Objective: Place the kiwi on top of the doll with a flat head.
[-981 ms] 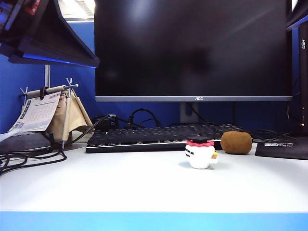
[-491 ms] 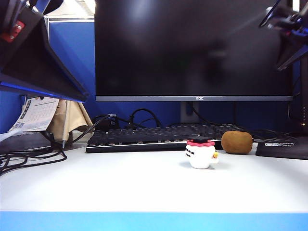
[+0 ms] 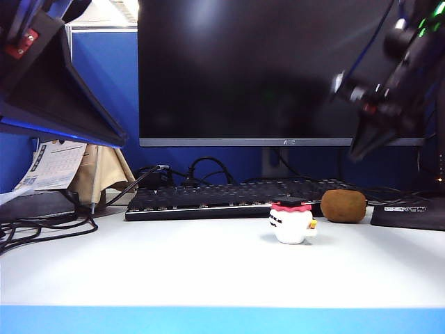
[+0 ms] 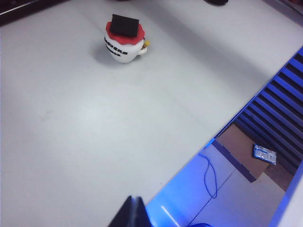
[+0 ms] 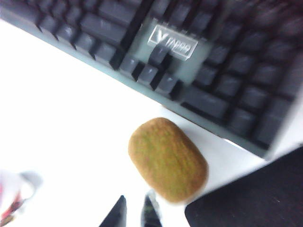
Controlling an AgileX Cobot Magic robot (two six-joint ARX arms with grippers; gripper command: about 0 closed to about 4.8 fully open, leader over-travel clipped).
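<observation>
Your kiwi [image 5: 168,160] lies free on the counter [image 3: 208,271]
Right end effector [image 5: 134,213] hovers just beside it, fingers nearly pressed together; left end effector [image 4: 133,213] apparently shut

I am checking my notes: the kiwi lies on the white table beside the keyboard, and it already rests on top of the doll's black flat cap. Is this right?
Not quite. The kiwi lies on the table beside the keyboard, but it is not on the doll; it sits apart from it, as the exterior view shows. The doll's cap is bare.

1 kiwi [image 3: 343,206], 1 doll with a flat head [image 3: 291,222], 1 keyboard [image 3: 222,197], 1 monitor [image 3: 278,69], 2 grippers: left gripper [image 4: 132,213], right gripper [image 5: 133,212].
</observation>
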